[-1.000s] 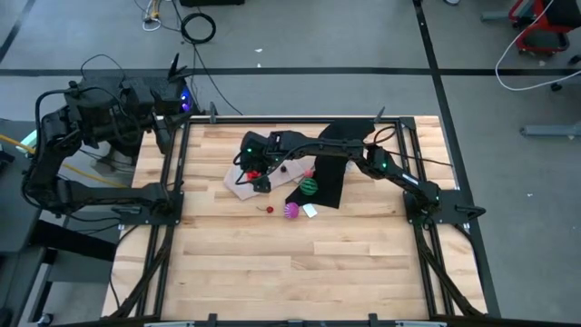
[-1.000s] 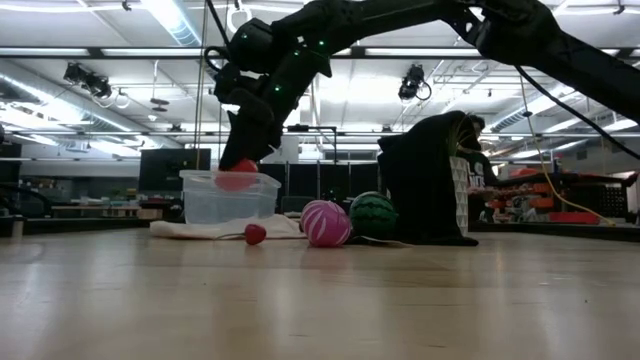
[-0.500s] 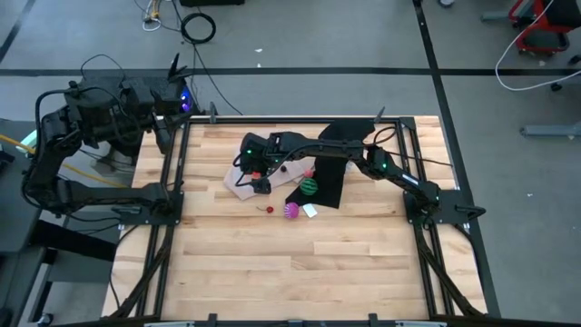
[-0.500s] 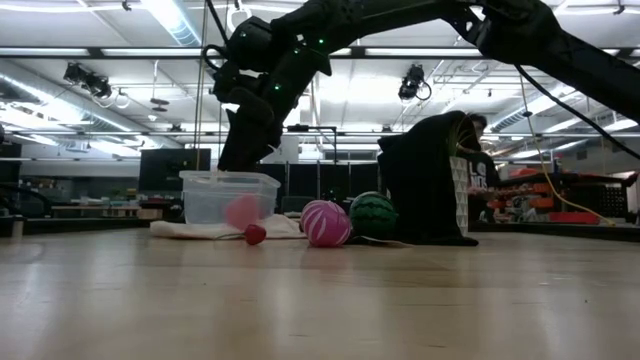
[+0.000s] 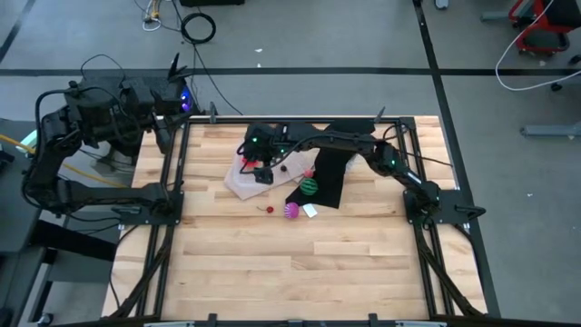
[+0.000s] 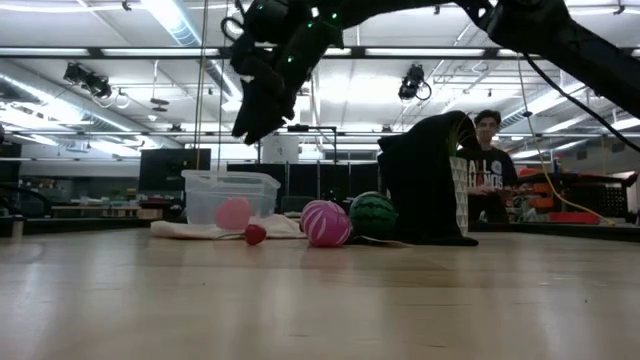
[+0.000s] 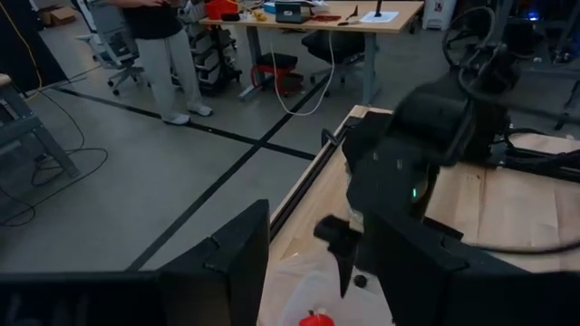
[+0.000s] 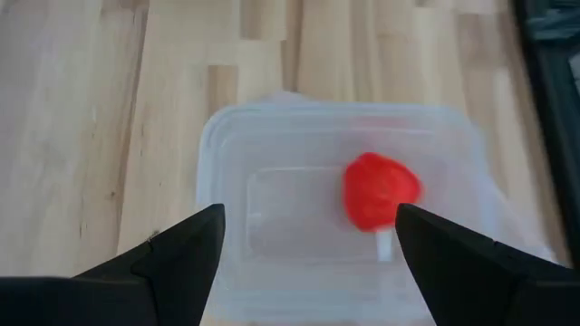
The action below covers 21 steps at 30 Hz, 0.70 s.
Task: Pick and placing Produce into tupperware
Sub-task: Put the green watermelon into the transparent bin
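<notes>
The clear tupperware (image 8: 217,136) stands at the table's far left of middle (image 5: 243,179), on a flat pinkish-beige cloth. The red ball-like fruit (image 8: 381,190) lies inside it on its bottom (image 6: 233,213). My right gripper (image 8: 308,263) hangs open and empty above the tupperware (image 6: 245,125). The green striped fruit (image 5: 310,186), the magenta one (image 5: 291,211) and a tiny dark red one (image 5: 269,209) lie on the table to its right. My left gripper (image 7: 317,272) is open and parked off the table's left far corner.
A black cloth (image 5: 331,163) stands heaped right of the tupperware, behind the green fruit (image 6: 373,215). A small white scrap (image 5: 310,211) lies beside the magenta fruit (image 6: 325,223). A person (image 6: 487,150) stands beyond the table. The near half of the wooden table (image 5: 300,263) is bare.
The red fruit has left my right gripper at the tupperware's rim height and fallen to the container's bottom, where it now lies. My right gripper has then gone up, clear above the tupperware.
</notes>
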### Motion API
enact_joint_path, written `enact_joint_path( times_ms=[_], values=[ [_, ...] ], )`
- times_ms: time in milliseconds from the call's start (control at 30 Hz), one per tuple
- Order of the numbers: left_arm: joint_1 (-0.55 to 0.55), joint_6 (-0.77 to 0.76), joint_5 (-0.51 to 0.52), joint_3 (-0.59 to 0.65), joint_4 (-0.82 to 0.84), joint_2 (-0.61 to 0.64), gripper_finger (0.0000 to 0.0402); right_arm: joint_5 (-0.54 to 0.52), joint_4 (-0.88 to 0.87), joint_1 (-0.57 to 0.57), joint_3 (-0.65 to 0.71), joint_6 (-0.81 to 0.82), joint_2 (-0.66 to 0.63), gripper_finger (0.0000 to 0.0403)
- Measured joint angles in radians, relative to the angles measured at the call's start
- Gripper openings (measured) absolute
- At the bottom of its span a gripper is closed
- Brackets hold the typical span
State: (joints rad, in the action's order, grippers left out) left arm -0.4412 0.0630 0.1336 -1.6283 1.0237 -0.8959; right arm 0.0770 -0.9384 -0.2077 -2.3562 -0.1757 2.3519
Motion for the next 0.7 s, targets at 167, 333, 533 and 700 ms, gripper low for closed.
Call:
enact_joint_path(
  times_ms=[167, 333, 533, 700],
  values=[
    [0.0, -0.006, 0.0, 0.0, 0.0, 0.0, 0.0186, -0.001, -0.088, -0.028, 0.0, -0.001, -0.075, 0.0315],
    [0.0, -0.007, 0.0, 0.0, 0.0, 0.0, 0.0185, 0.0, -0.242, -0.054, 0.0, -0.011, -0.146, 0.0304],
    [0.0, -0.006, 0.0, 0.0, -0.013, -0.003, 0.0189, 0.029, -0.404, -0.059, 0.0, -0.045, -0.228, 0.0299],
    [0.0, -0.002, -0.034, 0.0, -0.06, -0.016, 0.0184, 0.157, -0.409, -0.058, 0.0, -0.004, -0.28, 0.0299]
  ],
)
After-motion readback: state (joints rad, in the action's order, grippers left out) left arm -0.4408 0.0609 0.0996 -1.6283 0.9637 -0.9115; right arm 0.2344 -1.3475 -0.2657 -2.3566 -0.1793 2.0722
